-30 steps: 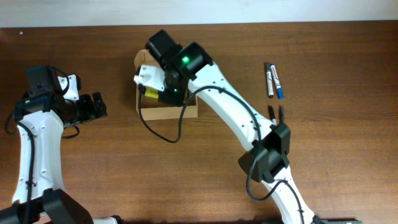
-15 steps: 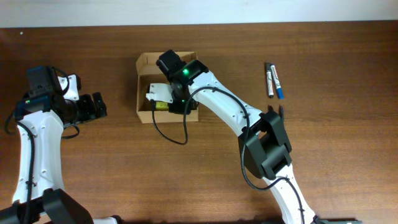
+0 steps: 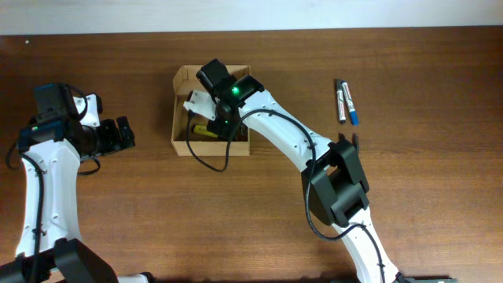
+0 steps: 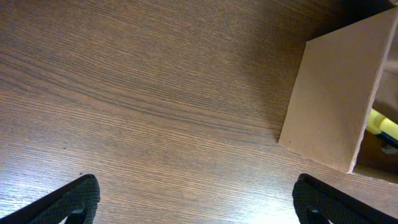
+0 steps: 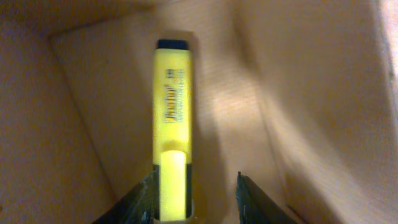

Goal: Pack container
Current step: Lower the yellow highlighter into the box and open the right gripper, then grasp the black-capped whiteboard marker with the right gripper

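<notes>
My right hand (image 5: 196, 190) is inside the container (image 3: 178, 110), mid-worktop (image 3: 409, 196), fingers apart astride the yellow highlighter (image 5: 173, 106) lying on its floor. I judge placement done. Next comes a straight lift clear, then the markers (image 3: 341, 102). My left hand (image 4: 196, 198) hangs spread.

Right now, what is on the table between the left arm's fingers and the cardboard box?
Nothing: only bare brown table lies between the left fingers and the container. The overhead view shows it, and the left wrist view agrees.
</notes>
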Controlling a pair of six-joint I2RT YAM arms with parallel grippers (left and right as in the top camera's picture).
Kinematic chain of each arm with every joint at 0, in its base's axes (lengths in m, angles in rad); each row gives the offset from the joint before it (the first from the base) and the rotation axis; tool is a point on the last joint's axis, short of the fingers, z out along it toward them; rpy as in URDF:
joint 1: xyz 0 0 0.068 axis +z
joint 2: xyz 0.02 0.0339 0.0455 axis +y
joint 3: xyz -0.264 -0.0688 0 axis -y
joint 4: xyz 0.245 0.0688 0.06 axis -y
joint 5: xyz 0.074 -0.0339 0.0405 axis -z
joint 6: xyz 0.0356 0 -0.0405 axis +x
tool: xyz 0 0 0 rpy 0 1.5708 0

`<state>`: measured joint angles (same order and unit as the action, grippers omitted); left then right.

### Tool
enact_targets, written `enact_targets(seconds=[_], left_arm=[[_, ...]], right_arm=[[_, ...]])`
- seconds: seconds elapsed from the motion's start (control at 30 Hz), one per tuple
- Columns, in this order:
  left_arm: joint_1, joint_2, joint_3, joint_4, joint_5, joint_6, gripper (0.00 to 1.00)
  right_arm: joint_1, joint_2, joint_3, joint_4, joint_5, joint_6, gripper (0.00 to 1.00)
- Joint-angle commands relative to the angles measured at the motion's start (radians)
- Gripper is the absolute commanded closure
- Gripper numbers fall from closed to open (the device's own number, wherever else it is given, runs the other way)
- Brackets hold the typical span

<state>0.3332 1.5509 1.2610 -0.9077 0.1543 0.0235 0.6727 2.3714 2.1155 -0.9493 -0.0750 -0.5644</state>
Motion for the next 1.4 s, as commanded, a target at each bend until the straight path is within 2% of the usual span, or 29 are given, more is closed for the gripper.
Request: enact_targets(seconds=[0.0,0.13,0.33,0.47,0.6,0.73,0.8,0.87,1.17,1.37], left_arm=[[0.003,0.003,-0.003,0.0,0.014,0.019,0.0],[0.003,0.003,-0.003,0.0,0.014,0.019,0.0],[0.003,0.003,-0.003,0.0,0.014,0.019,0.0],[0.003,0.003,-0.003,0.0,0.014,0.019,0.0],[0.003,0.003,-0.004,0.0,0.014,0.019,0.0],[0.003,0.003,-0.004,0.0,0.014,0.019,0.0],[0.003,0.003,-0.003,0.0,0.014,0.019,0.0],[0.003,0.003,-0.003,0.0,0.014,0.019,0.0],[0.003,0.003,-0.003,0.0,0.014,0.019,0.0],[0.003,0.003,-0.003,0.0,0.014,0.019,0.0]], right_arm=[[-0.007,-0.093,0.033,-0.007,0.063,0.076,0.56],[-0.008,-0.157,0.033,-0.05,0.069,0.088,0.55],[-0.074,-0.311,0.033,-0.053,0.069,0.229,0.54],[-0.2,-0.423,0.033,-0.053,0.069,0.315,0.52],[-0.397,-0.463,0.032,-0.058,0.068,0.416,0.5],[-0.597,-0.423,-0.005,-0.081,-0.019,0.531,0.51],[-0.678,-0.355,-0.041,-0.107,-0.07,0.565,0.56],[-0.697,-0.303,-0.053,-0.114,-0.072,0.567,0.6],[-0.694,-0.094,-0.053,-0.117,-0.064,0.566,0.6],[-0.684,-0.014,-0.053,-0.129,-0.064,0.566,0.6]])
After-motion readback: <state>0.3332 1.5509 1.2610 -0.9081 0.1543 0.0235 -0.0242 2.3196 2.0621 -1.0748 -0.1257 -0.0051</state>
